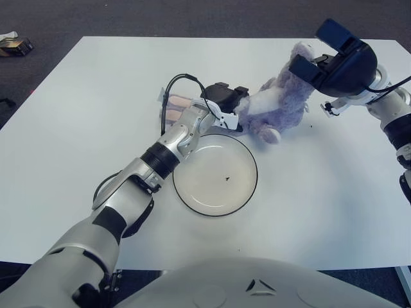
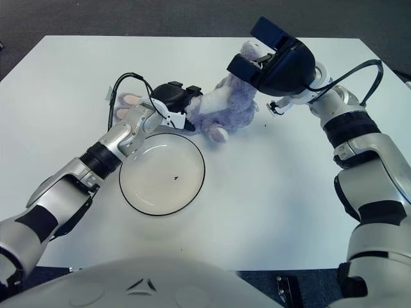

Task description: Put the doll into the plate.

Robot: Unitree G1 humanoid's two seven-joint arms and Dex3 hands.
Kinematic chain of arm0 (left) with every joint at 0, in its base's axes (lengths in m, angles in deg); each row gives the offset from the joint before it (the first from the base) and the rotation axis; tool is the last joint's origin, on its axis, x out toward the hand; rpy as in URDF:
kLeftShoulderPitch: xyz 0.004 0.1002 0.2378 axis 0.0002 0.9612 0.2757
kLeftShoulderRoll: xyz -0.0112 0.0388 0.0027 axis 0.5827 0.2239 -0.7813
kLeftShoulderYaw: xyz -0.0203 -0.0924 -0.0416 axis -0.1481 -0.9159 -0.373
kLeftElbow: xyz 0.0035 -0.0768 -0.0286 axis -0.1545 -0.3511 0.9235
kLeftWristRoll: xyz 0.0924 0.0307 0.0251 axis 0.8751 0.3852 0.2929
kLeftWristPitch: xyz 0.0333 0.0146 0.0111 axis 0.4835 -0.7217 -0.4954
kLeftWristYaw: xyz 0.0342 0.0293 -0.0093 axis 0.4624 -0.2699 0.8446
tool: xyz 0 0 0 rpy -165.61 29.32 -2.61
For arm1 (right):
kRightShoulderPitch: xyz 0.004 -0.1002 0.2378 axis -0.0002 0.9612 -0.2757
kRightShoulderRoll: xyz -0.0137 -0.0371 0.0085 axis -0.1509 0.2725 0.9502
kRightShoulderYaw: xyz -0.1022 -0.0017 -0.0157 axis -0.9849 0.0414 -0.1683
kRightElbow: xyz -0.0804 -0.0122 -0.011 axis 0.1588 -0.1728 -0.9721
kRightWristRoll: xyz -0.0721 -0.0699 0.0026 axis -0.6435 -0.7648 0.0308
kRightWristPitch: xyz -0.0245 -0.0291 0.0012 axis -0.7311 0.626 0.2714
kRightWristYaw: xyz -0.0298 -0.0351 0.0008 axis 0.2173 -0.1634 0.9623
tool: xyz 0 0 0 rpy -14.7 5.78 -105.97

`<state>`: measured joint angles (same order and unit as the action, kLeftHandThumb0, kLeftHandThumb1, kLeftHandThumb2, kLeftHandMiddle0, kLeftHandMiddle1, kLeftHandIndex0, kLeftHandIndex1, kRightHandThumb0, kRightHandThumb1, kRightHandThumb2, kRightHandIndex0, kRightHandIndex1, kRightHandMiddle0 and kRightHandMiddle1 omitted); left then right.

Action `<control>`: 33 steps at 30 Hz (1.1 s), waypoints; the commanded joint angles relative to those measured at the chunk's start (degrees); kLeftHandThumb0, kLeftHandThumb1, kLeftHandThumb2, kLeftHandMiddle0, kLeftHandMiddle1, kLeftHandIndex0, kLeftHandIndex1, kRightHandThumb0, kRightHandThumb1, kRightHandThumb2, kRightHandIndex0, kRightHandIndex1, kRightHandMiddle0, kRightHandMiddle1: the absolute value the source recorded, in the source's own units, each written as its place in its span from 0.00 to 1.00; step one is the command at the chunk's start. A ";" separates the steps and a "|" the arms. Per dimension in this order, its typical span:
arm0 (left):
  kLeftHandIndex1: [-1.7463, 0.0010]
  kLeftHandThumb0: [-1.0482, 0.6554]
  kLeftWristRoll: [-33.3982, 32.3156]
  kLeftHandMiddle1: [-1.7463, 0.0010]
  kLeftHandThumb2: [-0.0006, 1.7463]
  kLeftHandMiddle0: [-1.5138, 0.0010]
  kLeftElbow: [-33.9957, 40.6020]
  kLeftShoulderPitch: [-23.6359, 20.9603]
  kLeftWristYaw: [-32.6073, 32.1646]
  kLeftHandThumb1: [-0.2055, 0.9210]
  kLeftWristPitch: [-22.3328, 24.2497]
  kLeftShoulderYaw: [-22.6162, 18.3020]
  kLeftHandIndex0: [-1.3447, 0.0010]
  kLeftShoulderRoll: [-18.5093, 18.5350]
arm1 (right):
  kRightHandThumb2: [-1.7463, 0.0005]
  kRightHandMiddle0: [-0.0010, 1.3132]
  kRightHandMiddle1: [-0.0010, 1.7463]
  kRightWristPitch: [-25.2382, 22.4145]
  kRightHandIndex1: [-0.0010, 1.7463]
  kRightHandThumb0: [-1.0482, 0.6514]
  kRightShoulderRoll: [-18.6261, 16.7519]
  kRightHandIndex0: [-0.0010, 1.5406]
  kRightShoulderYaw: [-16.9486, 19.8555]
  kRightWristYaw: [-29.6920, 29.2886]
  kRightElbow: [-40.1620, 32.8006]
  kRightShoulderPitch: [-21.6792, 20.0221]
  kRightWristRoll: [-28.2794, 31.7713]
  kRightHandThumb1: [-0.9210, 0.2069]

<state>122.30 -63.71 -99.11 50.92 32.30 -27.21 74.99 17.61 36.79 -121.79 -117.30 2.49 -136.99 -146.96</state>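
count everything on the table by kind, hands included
doll: 1
plate: 1
robot hand: 2, left robot hand and right robot hand, both at the doll
total: 4

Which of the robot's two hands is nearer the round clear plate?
The left hand, at the purple plush doll's lower end just above the plate; the right hand is farther.
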 commanded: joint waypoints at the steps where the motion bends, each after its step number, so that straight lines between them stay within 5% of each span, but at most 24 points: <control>1: 0.12 0.47 0.73 0.01 0.61 0.55 -3.00 1.42 0.12 0.58 -0.26 0.88 0.57 0.84 | 0.28 0.27 0.98 0.23 1.00 0.61 0.68 0.38 0.87 -0.41 -0.65 -0.05 -0.06 0.49; 6: 0.02 0.58 0.63 0.00 0.20 0.48 -4.06 1.20 -0.76 0.82 -0.77 0.82 0.52 0.71 | 0.28 0.27 0.98 0.40 1.00 0.61 0.77 0.38 0.92 -0.41 -0.68 0.01 -0.05 0.49; 10: 0.00 0.61 0.51 0.00 0.12 0.47 -5.25 0.99 -1.59 0.89 -1.23 0.81 0.52 0.55 | 0.28 0.27 0.99 0.45 1.00 0.61 0.78 0.38 0.95 -0.41 -0.62 0.08 -0.05 0.49; 24: 0.00 0.62 -0.10 0.00 0.11 0.47 -7.75 1.08 -5.35 0.93 -3.81 0.57 0.54 0.68 | 0.28 0.25 1.00 0.62 1.00 0.61 1.06 0.37 1.12 -0.41 -0.64 0.35 -0.01 0.47; 33: 0.00 0.63 -2.44 0.00 0.35 0.43 -10.58 0.58 -6.01 0.75 -8.25 -0.69 0.51 1.40 | 0.30 0.24 1.00 0.63 1.00 0.61 0.97 0.36 1.05 -0.41 -0.38 0.32 -0.12 0.46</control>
<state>120.22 -71.18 -100.18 43.44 24.82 -28.23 75.05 18.17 37.00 -121.53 -117.30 2.45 -136.72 -146.95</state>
